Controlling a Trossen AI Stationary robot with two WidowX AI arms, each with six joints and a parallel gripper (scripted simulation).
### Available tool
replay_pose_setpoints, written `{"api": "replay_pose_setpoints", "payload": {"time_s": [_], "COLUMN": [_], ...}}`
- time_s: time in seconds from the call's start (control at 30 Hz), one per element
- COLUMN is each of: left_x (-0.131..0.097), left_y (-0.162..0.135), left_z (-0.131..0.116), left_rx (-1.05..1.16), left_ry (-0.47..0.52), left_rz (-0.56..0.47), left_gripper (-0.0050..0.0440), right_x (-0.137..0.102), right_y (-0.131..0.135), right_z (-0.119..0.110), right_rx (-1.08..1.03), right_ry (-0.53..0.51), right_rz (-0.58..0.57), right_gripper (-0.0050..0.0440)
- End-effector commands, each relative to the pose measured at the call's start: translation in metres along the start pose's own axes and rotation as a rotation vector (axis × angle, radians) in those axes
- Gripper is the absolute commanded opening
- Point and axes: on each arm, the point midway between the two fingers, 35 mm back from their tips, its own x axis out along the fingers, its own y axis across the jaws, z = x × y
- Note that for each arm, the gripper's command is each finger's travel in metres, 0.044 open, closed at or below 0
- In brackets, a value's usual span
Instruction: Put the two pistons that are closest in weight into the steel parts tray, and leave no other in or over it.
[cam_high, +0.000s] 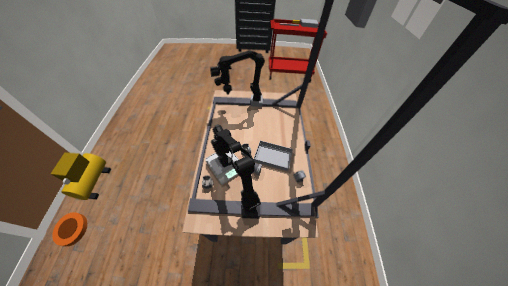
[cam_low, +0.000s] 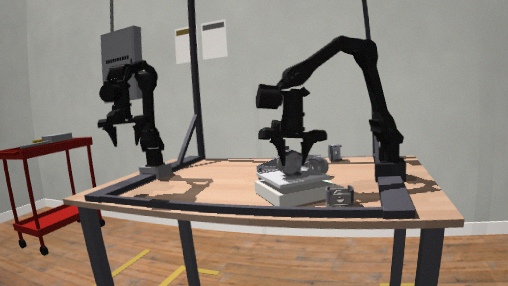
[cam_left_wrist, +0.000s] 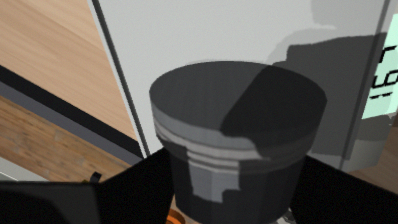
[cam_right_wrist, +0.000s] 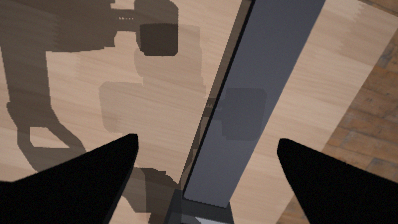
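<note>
A grey piston (cam_low: 292, 164) (cam_left_wrist: 235, 105) stands on the plate of the white scale (cam_high: 213, 165) (cam_low: 280, 196) (cam_left_wrist: 200, 30). My left gripper (cam_low: 293, 165) (cam_left_wrist: 226, 149) is open around it, one finger on each side. The scale's display (cam_high: 231, 174) (cam_left_wrist: 384, 85) is only partly visible in the left wrist view. Other pistons stand on the table: one (cam_high: 207, 182) (cam_low: 340, 196) beside the scale, one (cam_high: 299, 176) (cam_low: 335, 152) beyond the tray, one (cam_high: 257, 169) between scale and tray, one (cam_high: 245, 148) partly hidden by the arm. The steel tray (cam_high: 273, 156) holds nothing visible. My right gripper (cam_low: 127, 144) (cam_right_wrist: 208, 143) is open and empty.
A dark frame (cam_high: 201, 150) (cam_low: 240, 207) (cam_right_wrist: 250, 100) runs around the table top (cam_high: 270, 120), with posts rising at one long side. The right arm (cam_high: 256, 75) hangs high over the far end. A red cart (cam_high: 292, 65) (cam_low: 45, 150) stands beyond the table.
</note>
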Motion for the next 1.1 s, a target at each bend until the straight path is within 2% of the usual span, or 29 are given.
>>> {"api": "replay_pose_setpoints", "payload": {"time_s": [0.0, 0.37, 0.4, 1.07], "left_x": [-0.0110, -0.0110, -0.0110, -0.0110], "left_y": [0.0073, 0.0073, 0.0073, 0.0073], "left_z": [-0.0022, -0.0022, -0.0022, -0.0022], "left_rx": [-0.006, -0.006, -0.006, -0.006], "left_ry": [-0.001, -0.001, -0.001, -0.001], "left_rz": [0.038, 0.038, 0.038, 0.038], "left_gripper": [0.0255, 0.0255, 0.0378, 0.0378], "right_x": [-0.0083, -0.0083, -0.0083, -0.0083], "right_y": [-0.0002, -0.0002, -0.0002, -0.0002], "right_z": [0.0049, 0.0049, 0.0049, 0.0049], "right_rx": [0.001, 0.001, 0.001, 0.001], "right_ry": [-0.032, -0.032, -0.032, -0.032], "right_rz": [0.002, 0.002, 0.002, 0.002], "right_gripper": [0.0400, 0.0400, 0.0400, 0.0400]}}
